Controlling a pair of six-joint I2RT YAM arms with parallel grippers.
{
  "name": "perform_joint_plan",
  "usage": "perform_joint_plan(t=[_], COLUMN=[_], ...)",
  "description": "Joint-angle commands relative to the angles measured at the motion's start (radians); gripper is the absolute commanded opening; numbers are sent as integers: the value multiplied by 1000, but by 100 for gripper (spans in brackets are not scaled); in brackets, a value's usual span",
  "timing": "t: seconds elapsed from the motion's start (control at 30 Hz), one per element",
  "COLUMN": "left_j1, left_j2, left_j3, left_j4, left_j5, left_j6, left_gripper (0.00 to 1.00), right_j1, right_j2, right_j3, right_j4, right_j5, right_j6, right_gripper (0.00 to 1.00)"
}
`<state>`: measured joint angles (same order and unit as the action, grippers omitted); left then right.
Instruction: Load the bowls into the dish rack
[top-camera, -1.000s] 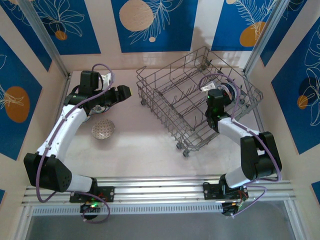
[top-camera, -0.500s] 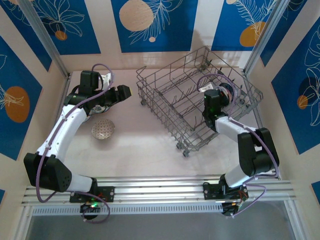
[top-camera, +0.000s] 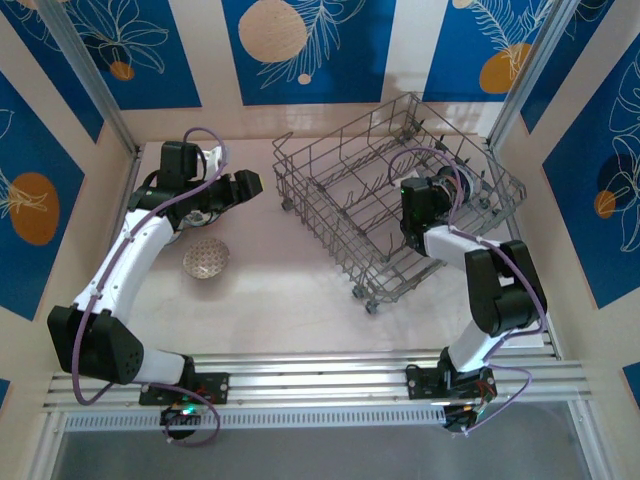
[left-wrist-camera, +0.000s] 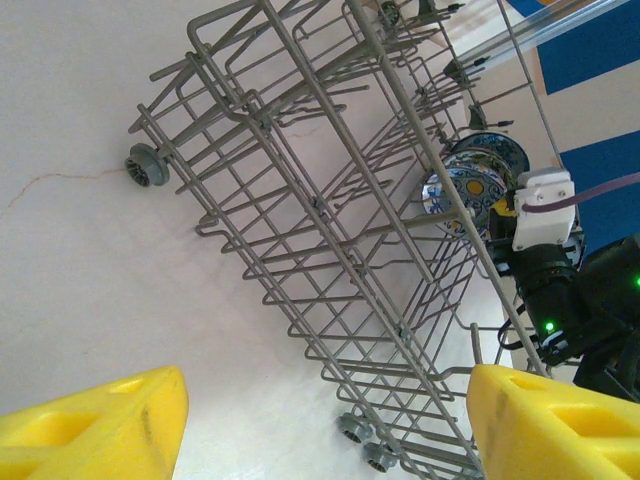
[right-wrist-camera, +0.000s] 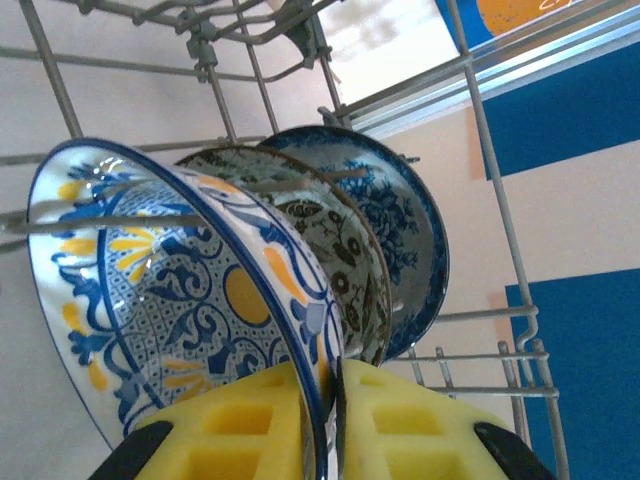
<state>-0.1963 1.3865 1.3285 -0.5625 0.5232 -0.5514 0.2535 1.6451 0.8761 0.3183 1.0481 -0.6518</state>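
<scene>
Bowl (right-wrist-camera: 170, 290) rim between right gripper (right-wrist-camera: 322, 400) jaws, nearly closed, hold unclear — left gripper (left-wrist-camera: 325, 400) hovers wide open, empty

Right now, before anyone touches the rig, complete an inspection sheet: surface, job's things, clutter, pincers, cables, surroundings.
Surface: pale, flat table.
Job's things: dish rack right of centre; three bowls on edge between its tines; loose bowls on the table left of it.
Clutter: nothing seen.
Pincers: left pincer open, empty, beside the rack; right pincer straddles the rim of the front bowl, grip cannot be told.
Cables: purple cable along each arm; the right one loops over the rack.
Surroundings: blue-and-cream leaf-print panels; metal rail at the near edge.
</scene>
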Motion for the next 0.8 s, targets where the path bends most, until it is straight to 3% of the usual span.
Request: perform_joint_plan(t=[0.0, 0.03, 0.1, 0.17, 0.4, 0.47, 0.57, 0.77], left_j1=[8, 9, 8, 15, 128, 165, 221, 351], left_j2=[-18, -19, -20, -21, -53, -67, -87, -122], left_j3=[-7, -2, 12, 26, 24, 26, 17, -77], left_j4=[-12, -29, -72, -113, -214, -274, -372, -427], left_j5=[-6, -20, -59, -101, -122, -145, -207, -285], left_j6=[-6, -2, 13, 24, 31, 55, 105, 148], left_gripper=[74, 74, 74, 75, 76, 76, 76, 77], right_j1=[-9, -13, -18, -25, -40, -39, -32, -12], right_j2=[19, 21, 13, 5, -43, -63, -106, -195], right_j3=[60, 69, 99, 139, 239, 254, 261, 271], right_j4=[28, 24, -55, -133, -328, -374, -411, -437], right_j5=[26, 27, 13, -6, -85, -121, -175, -278], right_j6=[29, 38, 80, 132, 239, 269, 292, 295], right_gripper=[18, 21, 45, 56, 79, 90, 97, 100])
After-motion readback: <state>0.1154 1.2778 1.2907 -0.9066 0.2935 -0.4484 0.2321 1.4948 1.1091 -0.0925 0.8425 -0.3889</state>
